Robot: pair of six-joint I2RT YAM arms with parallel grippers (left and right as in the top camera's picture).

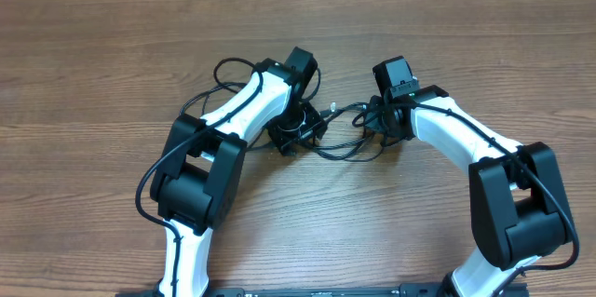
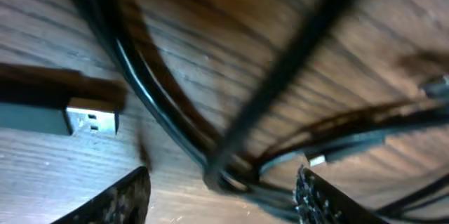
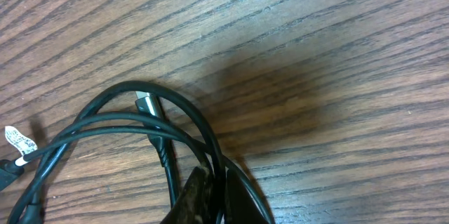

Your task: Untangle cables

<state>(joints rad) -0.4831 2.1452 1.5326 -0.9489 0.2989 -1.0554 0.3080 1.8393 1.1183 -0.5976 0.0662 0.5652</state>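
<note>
The cables are thin black cords lying tangled on the wooden table between my two grippers. My left gripper is open over the tangle's middle, with its fingers set wide on either side of a bunch of crossing cords. A silver USB plug lies to the left and a smaller plug to the right. My right gripper is shut on one black cable strand that loops away to the left. A plug end lies inside that loop.
A white tag hangs on a cord at the left of the right wrist view. Both arms reach in from the table's near edge, trailing thicker black arm wires. Bare wooden table surrounds the tangle.
</note>
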